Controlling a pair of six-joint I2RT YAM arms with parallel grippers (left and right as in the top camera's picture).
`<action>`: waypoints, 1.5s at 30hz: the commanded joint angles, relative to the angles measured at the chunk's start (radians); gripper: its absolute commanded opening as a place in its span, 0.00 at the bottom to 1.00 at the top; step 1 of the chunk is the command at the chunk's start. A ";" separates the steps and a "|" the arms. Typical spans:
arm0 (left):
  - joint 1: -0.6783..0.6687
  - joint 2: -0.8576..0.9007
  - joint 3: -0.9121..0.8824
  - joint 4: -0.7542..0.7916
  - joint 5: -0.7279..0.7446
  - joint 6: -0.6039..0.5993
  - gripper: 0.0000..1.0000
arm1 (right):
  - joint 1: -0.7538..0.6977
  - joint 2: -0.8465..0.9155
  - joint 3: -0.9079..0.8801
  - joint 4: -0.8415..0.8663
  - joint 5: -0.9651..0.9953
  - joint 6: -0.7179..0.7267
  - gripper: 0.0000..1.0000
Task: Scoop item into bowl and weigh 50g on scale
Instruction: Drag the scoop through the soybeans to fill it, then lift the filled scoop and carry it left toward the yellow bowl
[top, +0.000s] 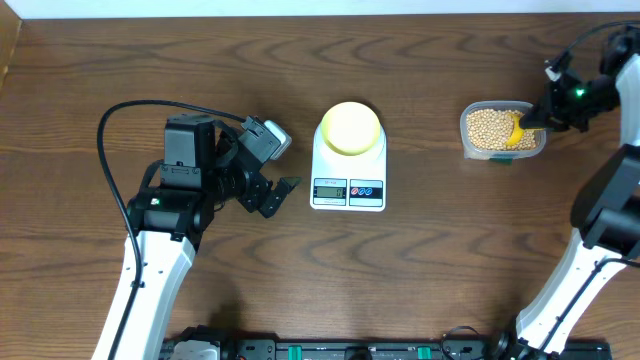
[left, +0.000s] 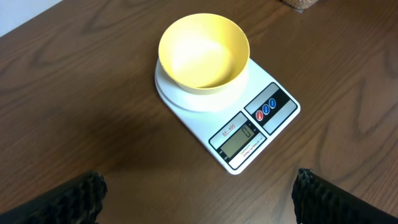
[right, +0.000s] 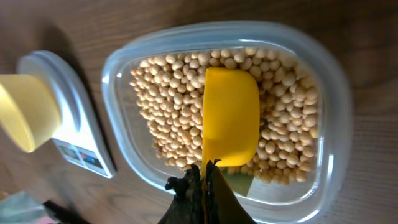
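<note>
many beans (right: 168, 106) lie in the tub (right: 339, 112) near the tabletop's right edge; the right claw (right: 202, 171), fully closed, pinches the scoop (right: 230, 118) by its handle. a loaded scoop may tilt, spilling before the bowl (top: 350, 127) on the scale (top: 348, 190) mid-tabletop. the left claw (left: 199, 202) gapes wide, empty.

Jaws clamp the yellow scoop (right: 230, 118) over beans (right: 168, 112) (in a clear tub (right: 236, 28)).
</note>
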 joint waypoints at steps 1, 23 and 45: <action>0.003 0.007 -0.004 0.001 0.005 0.010 0.98 | -0.039 0.007 -0.002 -0.004 -0.124 -0.066 0.01; 0.003 0.007 -0.004 0.001 0.005 0.010 0.98 | -0.224 0.007 -0.002 -0.041 -0.343 -0.134 0.01; 0.003 0.007 -0.004 0.001 0.005 0.010 0.98 | -0.113 0.007 -0.002 -0.161 -0.653 -0.222 0.01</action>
